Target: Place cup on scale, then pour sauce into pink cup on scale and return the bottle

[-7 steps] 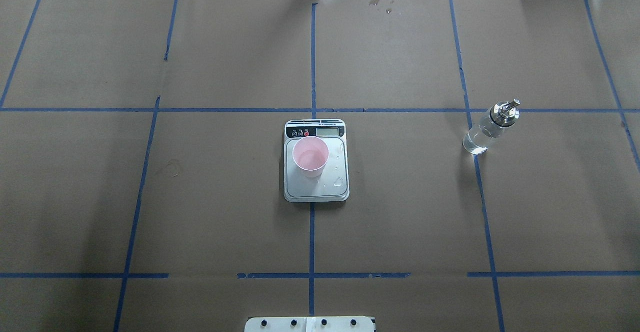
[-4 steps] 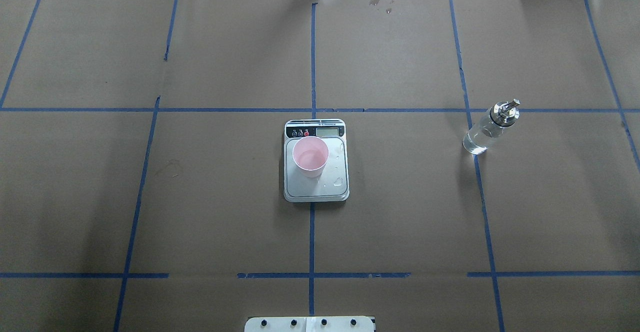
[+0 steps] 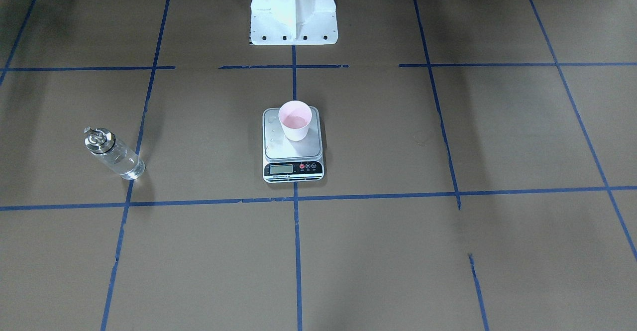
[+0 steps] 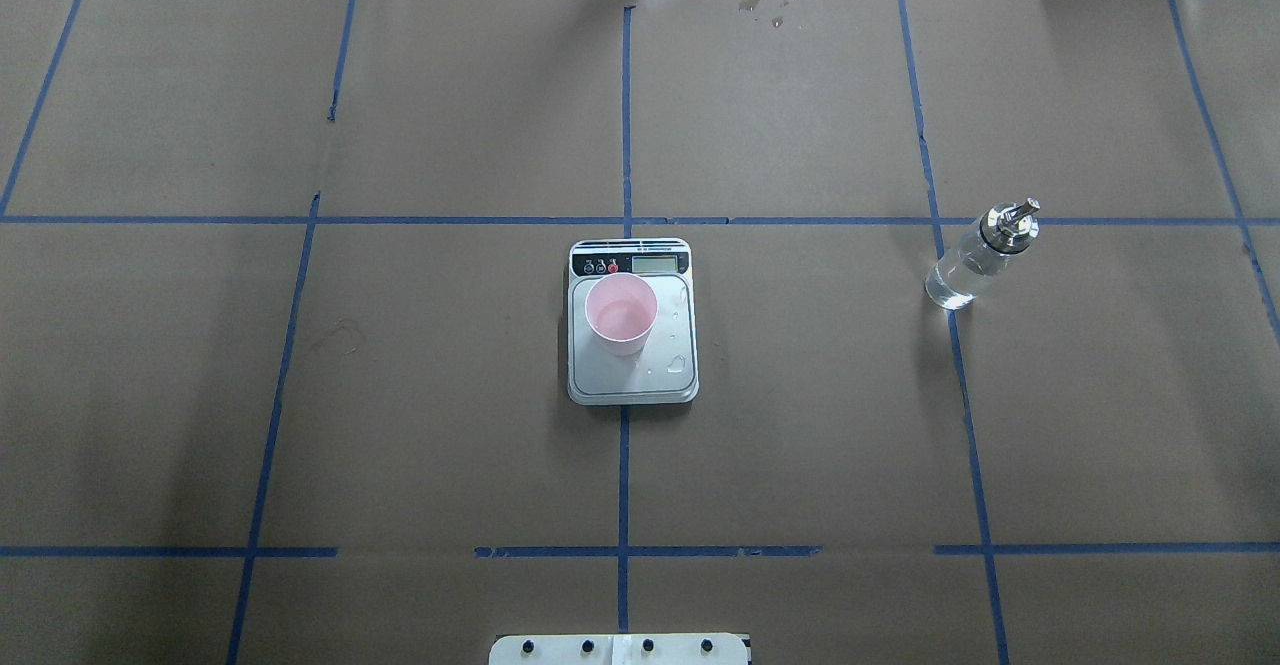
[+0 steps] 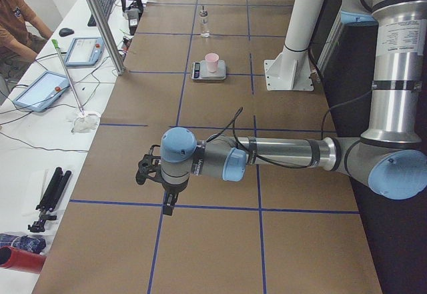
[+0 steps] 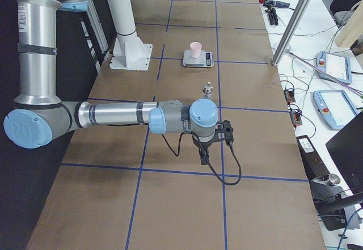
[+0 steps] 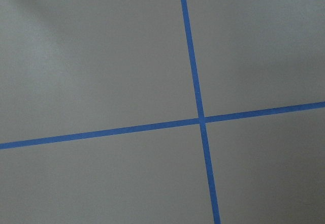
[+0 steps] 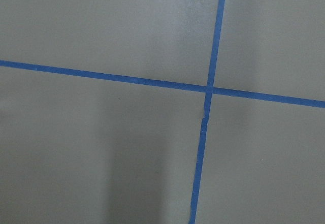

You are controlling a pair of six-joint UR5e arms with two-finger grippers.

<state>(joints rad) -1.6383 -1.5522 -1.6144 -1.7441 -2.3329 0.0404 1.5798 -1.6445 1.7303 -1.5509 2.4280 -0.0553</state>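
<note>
The pink cup point(image 4: 621, 313) stands upright near the middle of the scale's steel platform point(image 4: 633, 385), at the table's middle; the two also show in the front view, the cup point(image 3: 295, 120) on the scale point(image 3: 293, 167). The glass bottle point(image 4: 975, 260) with its silver pourer cap stands upright on the table to the right, apart from both, with clear sauce in it. My left gripper point(image 5: 167, 204) hangs over bare table far to the left. My right gripper point(image 6: 204, 156) hangs beyond the bottle point(image 6: 208, 89). Both show only in side views, so I cannot tell whether they are open.
A few water drops point(image 4: 680, 363) lie on the scale platform. The white robot pedestal point(image 3: 292, 12) stands at the table's near edge. Tablets, cables and a metal post point(image 5: 100, 21) line the operators' side, with a person point(image 5: 13, 14) seated there.
</note>
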